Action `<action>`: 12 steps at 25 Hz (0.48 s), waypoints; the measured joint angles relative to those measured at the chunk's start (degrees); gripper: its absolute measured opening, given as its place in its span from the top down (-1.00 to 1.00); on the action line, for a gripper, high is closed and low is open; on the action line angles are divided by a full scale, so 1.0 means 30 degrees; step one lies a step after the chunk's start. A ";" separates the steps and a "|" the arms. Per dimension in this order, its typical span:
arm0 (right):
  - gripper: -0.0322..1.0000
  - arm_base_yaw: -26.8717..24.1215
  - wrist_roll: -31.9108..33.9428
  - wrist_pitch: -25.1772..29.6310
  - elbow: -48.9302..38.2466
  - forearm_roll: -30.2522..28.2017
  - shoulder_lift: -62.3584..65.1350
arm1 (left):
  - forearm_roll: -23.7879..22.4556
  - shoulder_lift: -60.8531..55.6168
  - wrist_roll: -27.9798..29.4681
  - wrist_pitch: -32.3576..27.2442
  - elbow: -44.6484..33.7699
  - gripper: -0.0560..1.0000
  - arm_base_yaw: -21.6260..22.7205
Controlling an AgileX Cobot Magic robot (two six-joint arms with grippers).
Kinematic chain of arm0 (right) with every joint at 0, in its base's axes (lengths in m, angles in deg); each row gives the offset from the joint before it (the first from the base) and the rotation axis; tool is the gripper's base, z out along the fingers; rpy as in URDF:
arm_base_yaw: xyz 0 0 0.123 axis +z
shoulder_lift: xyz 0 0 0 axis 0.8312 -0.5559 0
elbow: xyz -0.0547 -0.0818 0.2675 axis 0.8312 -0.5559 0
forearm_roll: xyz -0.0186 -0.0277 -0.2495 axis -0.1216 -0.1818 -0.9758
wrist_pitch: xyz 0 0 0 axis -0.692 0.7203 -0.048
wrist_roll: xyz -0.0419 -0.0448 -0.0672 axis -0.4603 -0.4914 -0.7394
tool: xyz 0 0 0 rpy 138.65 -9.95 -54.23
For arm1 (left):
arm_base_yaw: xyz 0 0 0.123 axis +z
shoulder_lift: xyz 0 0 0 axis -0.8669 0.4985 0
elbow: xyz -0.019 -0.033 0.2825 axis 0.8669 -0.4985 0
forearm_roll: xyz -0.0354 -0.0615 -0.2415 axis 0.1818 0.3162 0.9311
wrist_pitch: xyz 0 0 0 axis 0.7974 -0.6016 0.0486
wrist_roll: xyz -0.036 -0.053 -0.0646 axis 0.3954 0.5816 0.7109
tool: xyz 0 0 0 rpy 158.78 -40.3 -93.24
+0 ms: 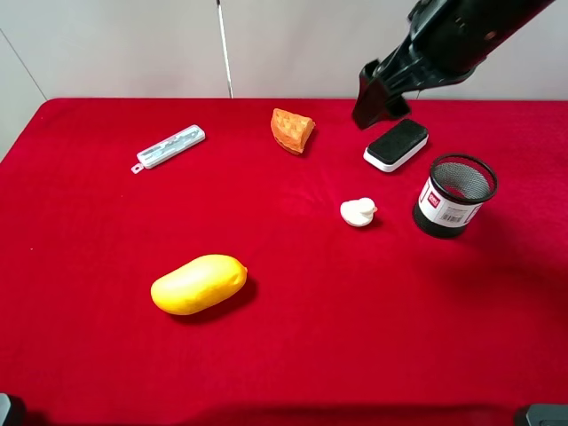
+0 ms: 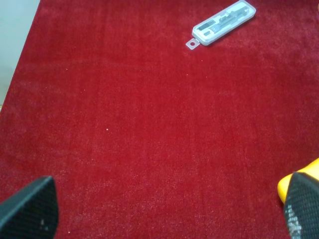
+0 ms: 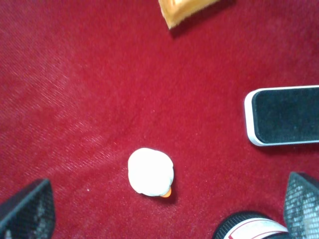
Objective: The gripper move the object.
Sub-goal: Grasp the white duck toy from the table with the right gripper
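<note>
Exterior high view showed a worktop covered in red cloth [image 1: 89,355]. A small white duck [image 1: 358,212] sat upright on the cloth, right of the middle and about halfway between the back and front edges, with nothing touching it. Near it, toward the right edge, stood a black mesh cup [image 1: 454,195] with a white and red label. Behind the duck lay a white block with a black top [image 1: 396,144], and an orange sponge wedge [image 1: 292,130] lay near the middle of the back edge.

The right gripper [image 1: 380,111] hung high above the cloth, with the block and the duck ahead of its fingers. Its fingers were spread wide and held nothing. From the right wrist camera the duck appeared on bare cloth, apart from both fingertips.

A yellow mango [image 1: 198,284] lay left of the middle toward the front edge, and a clear plastic case [image 1: 170,146] lay toward the back left corner. The left gripper [image 2: 164,209], seen only from its wrist camera, was also spread and empty, well above the table.
</note>
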 joint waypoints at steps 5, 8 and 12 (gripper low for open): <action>-0.41 0.0000 -0.0370 -0.0154 0.0027 -0.0038 -0.1662 | 0.0000 0.0000 0.0000 0.0000 0.0000 -0.80 0.0000; -0.41 0.0000 -0.0511 -0.0281 0.0027 -0.0038 -0.2474 | 0.0000 0.0000 0.0000 0.0000 0.0000 -0.80 0.0000; -0.41 0.0000 -0.0800 -0.0392 0.0027 0.0016 -0.3471 | 0.0000 0.0000 0.0000 0.0000 0.0000 -0.80 0.0000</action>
